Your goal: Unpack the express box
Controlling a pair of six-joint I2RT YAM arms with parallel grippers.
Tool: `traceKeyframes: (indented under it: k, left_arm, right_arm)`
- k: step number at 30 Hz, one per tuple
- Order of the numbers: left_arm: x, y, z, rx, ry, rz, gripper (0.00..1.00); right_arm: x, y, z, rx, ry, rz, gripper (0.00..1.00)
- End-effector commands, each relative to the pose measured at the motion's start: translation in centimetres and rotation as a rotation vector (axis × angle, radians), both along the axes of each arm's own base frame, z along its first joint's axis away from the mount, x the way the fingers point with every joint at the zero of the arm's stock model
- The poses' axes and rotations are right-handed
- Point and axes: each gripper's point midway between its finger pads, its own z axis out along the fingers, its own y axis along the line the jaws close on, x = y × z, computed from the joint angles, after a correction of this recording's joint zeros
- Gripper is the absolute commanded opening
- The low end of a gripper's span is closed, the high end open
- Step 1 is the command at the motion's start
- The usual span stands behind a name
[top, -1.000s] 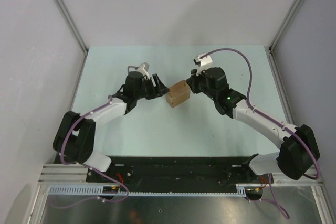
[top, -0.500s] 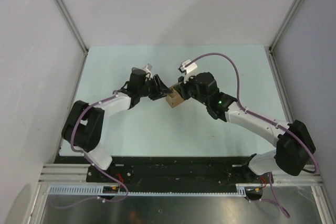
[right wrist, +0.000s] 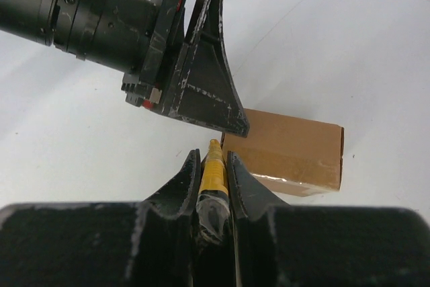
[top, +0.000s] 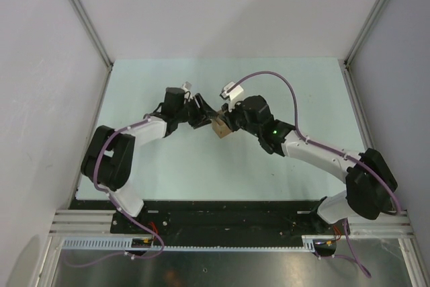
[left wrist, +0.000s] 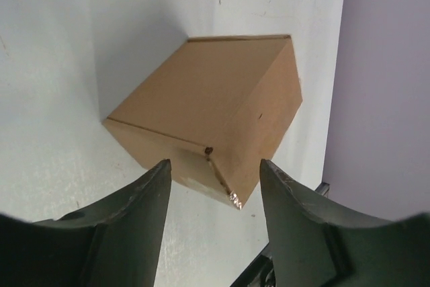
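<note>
Closer to the box than a second ago, both grippers. Just left of it the left gripper, jaws spread. Just right of it the right gripper, pinching a cutter. On the table, between them, the box.

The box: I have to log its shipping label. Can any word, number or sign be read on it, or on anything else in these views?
None can be read.
The box shows plain brown faces with no label or print.
The yellow cutter clamped in the right hand bears no legible mark.
</note>
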Motion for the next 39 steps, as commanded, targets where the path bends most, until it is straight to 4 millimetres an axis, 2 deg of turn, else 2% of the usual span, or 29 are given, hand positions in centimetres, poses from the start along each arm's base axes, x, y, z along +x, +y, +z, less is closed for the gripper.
traceKeyframes:
  k: [1, 4, 8, 14, 28, 39]
  left_arm:
    - [1.7, -0.6, 2.8, -0.045, -0.063, -0.005, 0.61]
    - [1.9, -0.6, 2.3, -0.040, -0.054, -0.005, 0.60]
    - [2.0, -0.5, 1.1, -0.023, -0.035, -0.001, 0.51]
    - [1.8, -0.3, -0.3, 0.006, -0.015, -0.006, 0.45]
    - [1.5, 0.3, -1.5, 0.057, 0.012, -0.009, 0.40]
    - [0.9, -0.1, -1.8, 0.018, 0.075, -0.004, 0.36]
  right_arm:
    - [0.5, 0.6, 1.1, 0.017, -0.070, 0.018, 0.00]
    - [0.8, 0.9, 0.7, 0.017, -0.069, 0.016, 0.00]
    - [1.3, 1.1, 0.2, 0.021, -0.070, 0.001, 0.00]
    - [2.0, 1.0, -0.5, -0.004, -0.089, -0.032, 0.00]
    - [2.6, 0.7, -1.8, 0.026, -0.119, -0.079, 0.00]
    - [2.2, -0.6, 0.0, 0.135, -0.131, -0.171, 0.00]
